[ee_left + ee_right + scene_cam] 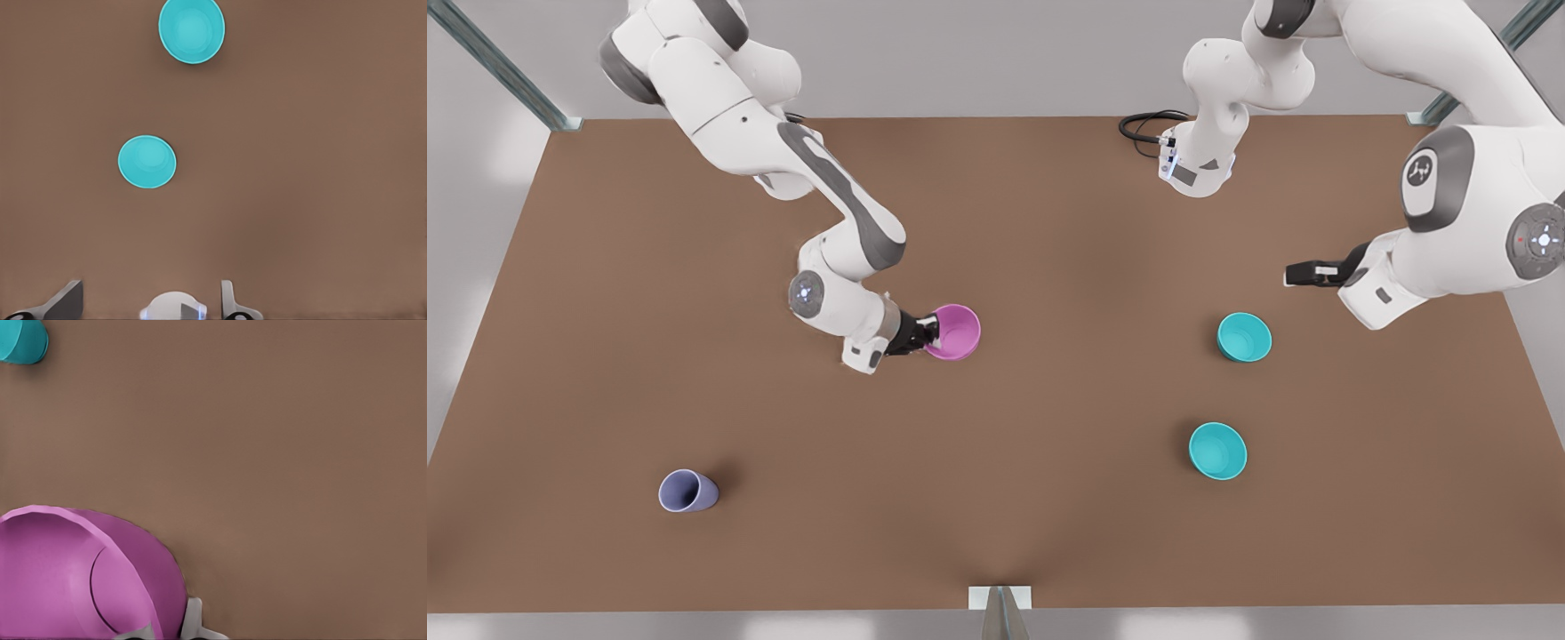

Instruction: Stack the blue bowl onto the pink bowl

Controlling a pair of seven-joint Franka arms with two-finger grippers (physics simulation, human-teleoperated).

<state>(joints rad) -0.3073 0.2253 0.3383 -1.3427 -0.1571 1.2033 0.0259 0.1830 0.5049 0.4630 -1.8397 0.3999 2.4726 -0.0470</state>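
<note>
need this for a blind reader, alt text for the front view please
The right tool grips the rim of a pink bowl mid-table. Two teal bowls sit at the view's right, near the open left tool, which hovers above the table. A lavender cup lies at the lower left.

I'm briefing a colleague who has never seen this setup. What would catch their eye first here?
The pink bowl mid-table, its rim pinched by the right gripper, stands out most. Next, two matching teal bowls sit apart at the front view's right, with the left gripper waiting open just beyond them. A lavender cup lies alone near the front view's lower left.
</note>
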